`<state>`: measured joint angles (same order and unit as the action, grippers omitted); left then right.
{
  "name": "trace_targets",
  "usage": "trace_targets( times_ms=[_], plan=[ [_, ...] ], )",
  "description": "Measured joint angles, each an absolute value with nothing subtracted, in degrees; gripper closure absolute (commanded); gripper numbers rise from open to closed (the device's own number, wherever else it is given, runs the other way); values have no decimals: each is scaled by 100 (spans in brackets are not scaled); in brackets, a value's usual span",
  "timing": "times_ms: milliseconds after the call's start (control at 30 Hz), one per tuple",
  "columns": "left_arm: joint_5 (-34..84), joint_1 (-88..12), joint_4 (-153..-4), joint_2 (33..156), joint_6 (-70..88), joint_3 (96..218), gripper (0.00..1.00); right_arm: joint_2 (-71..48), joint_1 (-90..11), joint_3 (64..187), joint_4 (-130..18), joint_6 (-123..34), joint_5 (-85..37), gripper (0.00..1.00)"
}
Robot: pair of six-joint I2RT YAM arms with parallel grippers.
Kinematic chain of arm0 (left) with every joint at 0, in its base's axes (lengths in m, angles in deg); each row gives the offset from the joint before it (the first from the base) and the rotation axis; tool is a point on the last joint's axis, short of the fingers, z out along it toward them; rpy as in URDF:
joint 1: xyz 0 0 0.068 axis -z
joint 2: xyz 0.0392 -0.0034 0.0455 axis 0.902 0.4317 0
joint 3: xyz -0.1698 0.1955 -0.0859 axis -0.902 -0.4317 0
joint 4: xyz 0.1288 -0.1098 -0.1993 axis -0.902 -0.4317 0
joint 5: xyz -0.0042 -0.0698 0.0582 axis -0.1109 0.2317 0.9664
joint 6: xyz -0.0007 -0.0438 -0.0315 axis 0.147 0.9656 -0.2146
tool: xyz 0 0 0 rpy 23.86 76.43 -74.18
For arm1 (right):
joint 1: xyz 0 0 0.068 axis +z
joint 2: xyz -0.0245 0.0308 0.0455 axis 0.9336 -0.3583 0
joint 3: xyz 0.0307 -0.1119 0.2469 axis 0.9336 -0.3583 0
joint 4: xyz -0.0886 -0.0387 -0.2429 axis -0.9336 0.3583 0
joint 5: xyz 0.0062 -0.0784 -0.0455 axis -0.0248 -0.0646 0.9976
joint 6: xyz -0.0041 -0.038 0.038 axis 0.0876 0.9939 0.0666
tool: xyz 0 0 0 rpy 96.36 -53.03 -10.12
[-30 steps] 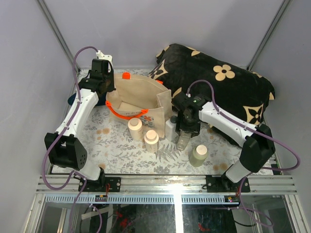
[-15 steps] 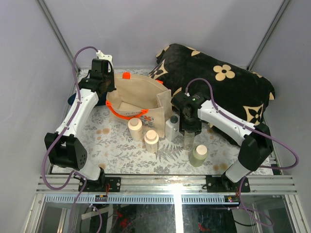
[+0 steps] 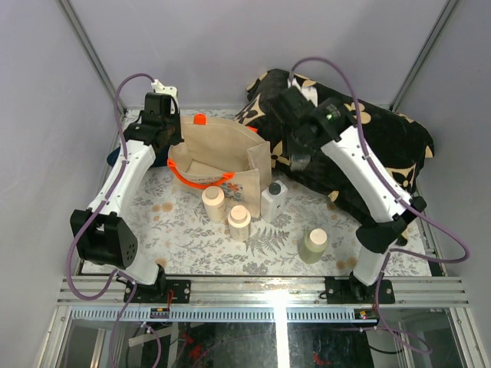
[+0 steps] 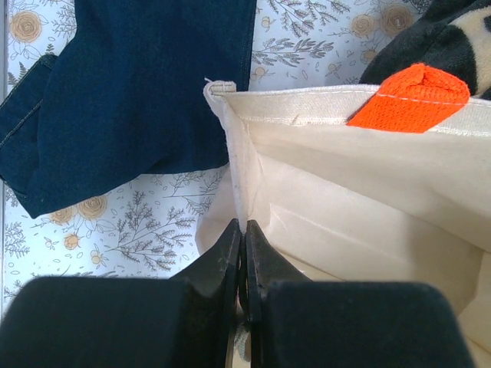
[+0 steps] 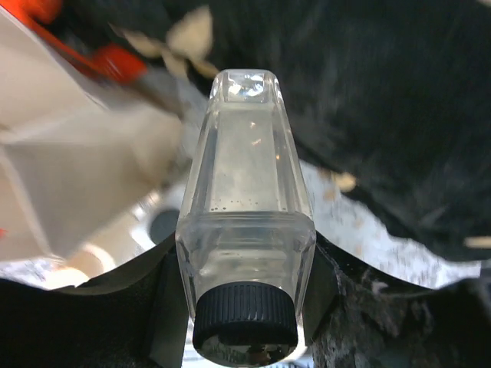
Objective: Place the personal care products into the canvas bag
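My right claw [image 5: 245,287] is pinching a clear bottle [image 5: 245,192] by its shoulders, one finger on each flat side. Its dark ribbed cap [image 5: 245,326] is turned back toward my wrist and the square base points away. The bottle is see-through, with a line of tiny bubbles inside. I can read no writing on the face turned to me.

This claw hangs up off the table. The black flowered cushion [image 3: 360,138] lies behind it and to its right, and the canvas bag [image 3: 219,157] sits lower, just to its left. Below the claw, on the flowered table cover [image 3: 184,230], a white bottle [image 3: 273,201] with a dark cap stands upright just beside the bag's front corner. Nearer my base than the claw stands a pale green cylinder [image 3: 314,244]. Left of the white bottle, in front of the bag, stand a cream bottle [image 3: 213,201] and a second cream bottle [image 3: 238,220], both upright with tan round caps.

My left claw [image 4: 242,241] is pressed together on the bag's wall, pinching the canvas at a corner fold just under the rim. An orange handle [image 4: 410,96] sits on the far rim, up and to the right of this claw. The bag's mouth stands open, and all that shows inside is canvas wall and floor. The small print on its front is too small to read. A blue denim cloth [image 4: 130,92] lies to the left of this claw, just beside the bag.
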<state>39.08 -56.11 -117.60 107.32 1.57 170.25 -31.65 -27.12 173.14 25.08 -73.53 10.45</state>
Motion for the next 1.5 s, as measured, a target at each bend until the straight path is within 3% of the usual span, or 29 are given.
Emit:
trace_targets(
  times_ms=[133,233,700,1033,1500],
  plan=[
    [3886,-5611,-11739,10732,165,17016,100,-3783,-2709,19056,2552,-6863,1246,100],
    [3884,-5611,-11734,10732,168,17016,100,-3938,-2709,19458,2473,-6572,1233,100],
    [3854,-5611,-11669,10730,198,16979,100,-1805,-2709,15793,-325,-5082,195,100],
    [3841,-5611,-11660,10732,203,16979,100,-1029,-2709,15579,-1979,-4382,-660,100],
    [3836,-5611,-11649,10732,205,16979,100,-2225,-2681,15660,-2139,-4802,-2146,100]
  ],
)
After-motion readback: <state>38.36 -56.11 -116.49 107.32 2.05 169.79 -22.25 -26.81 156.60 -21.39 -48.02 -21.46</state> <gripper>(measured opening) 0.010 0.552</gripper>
